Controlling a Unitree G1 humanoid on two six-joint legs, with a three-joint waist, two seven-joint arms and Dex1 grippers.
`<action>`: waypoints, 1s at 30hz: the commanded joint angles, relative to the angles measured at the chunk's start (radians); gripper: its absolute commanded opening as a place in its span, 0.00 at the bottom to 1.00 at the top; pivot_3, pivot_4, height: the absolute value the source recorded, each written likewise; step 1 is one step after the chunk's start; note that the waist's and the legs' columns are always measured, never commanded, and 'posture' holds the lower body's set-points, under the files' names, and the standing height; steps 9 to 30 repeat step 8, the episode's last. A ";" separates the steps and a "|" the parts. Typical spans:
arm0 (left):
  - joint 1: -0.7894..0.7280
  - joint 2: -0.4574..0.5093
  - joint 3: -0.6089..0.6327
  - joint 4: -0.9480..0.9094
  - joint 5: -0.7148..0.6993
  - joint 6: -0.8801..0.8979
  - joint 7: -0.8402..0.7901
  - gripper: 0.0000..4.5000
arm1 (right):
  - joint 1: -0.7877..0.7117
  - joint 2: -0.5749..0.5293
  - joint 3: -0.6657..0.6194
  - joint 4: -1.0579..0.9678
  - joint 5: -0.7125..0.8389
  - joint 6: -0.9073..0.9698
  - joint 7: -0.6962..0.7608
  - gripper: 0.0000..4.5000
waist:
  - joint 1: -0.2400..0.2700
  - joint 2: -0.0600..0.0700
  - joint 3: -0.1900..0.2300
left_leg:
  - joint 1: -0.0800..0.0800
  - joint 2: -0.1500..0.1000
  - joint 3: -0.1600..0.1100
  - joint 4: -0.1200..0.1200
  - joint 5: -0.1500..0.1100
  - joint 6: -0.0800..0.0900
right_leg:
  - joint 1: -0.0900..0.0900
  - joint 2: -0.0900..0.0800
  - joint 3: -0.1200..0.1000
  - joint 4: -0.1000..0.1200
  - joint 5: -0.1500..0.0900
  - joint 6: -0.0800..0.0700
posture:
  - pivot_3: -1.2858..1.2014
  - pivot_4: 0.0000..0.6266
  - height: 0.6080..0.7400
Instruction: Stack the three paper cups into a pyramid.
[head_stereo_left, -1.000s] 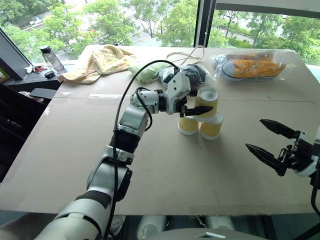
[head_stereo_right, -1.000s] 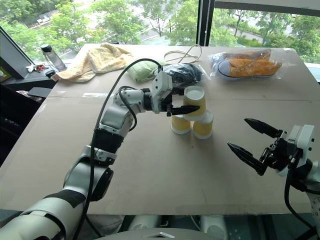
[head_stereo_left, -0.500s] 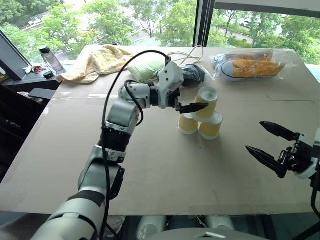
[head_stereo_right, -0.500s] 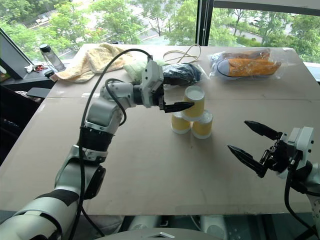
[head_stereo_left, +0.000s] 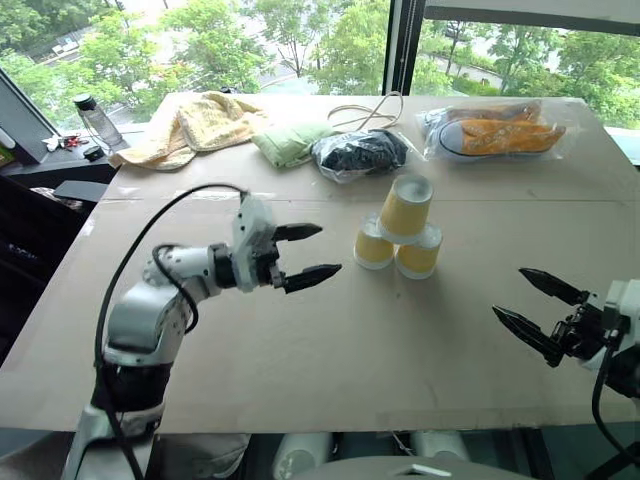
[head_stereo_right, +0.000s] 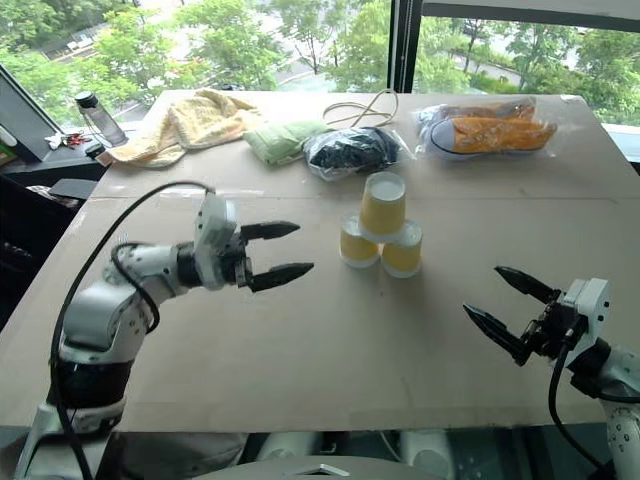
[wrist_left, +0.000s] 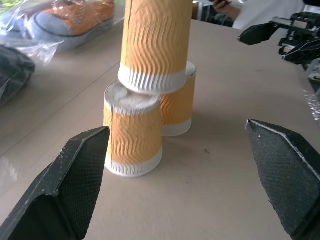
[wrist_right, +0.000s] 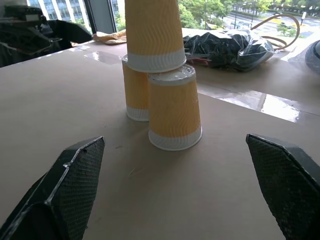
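Three yellow paper cups stand upside down as a pyramid in the middle of the brown table (head_stereo_left: 330, 350). Two base cups (head_stereo_left: 373, 247) (head_stereo_left: 419, 254) sit side by side, and the third cup (head_stereo_left: 405, 208) rests on top, leaning a little. My left gripper (head_stereo_left: 331, 248) is open and empty, level with the stack and a short way to its left, pointing at it. My right gripper (head_stereo_left: 508, 291) is open and empty, low over the table to the right and nearer than the cups. The left wrist view shows the stack (wrist_left: 132, 135) close ahead between its fingers.
Along the far side of the table lie a yellow towel (head_stereo_left: 200, 120), a green cloth (head_stereo_left: 290, 143), a black bundle in plastic (head_stereo_left: 360, 152), a looped cable (head_stereo_left: 372, 106) and bagged orange shoes (head_stereo_left: 495, 130). A clear water bottle (head_stereo_left: 97, 117) stands far left.
My left gripper has opened off the top cup and drawn back to the left and down. The top cup stays on the two base cups. My right gripper has sunk a little.
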 joint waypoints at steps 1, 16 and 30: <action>0.142 -0.011 0.019 -0.107 0.033 -0.037 0.078 0.99 | -0.023 -0.004 0.011 0.066 -0.061 -0.088 0.029 1.00 | 0.006 0.000 0.001 | 0.000 0.000 0.000 0.000 0.000 0.000 | 0.000 -0.001 0.000 0.000 -0.001 -0.001 | 0.52 0.24 1.00; 0.200 -0.083 -0.033 -0.041 0.130 -0.158 0.183 0.99 | -0.063 -0.037 0.055 0.148 -0.124 -0.100 0.047 1.00 | 0.029 0.003 0.000 | 0.000 0.000 0.001 0.001 0.000 -0.001 | 0.001 -0.006 -0.006 0.000 -0.002 -0.004 | 0.52 0.24 1.00; 0.200 -0.083 -0.033 -0.041 0.130 -0.158 0.183 0.99 | -0.063 -0.037 0.055 0.148 -0.124 -0.100 0.047 1.00 | 0.029 0.003 0.000 | 0.000 0.000 0.001 0.001 0.000 -0.001 | 0.001 -0.006 -0.006 0.000 -0.002 -0.004 | 0.52 0.24 1.00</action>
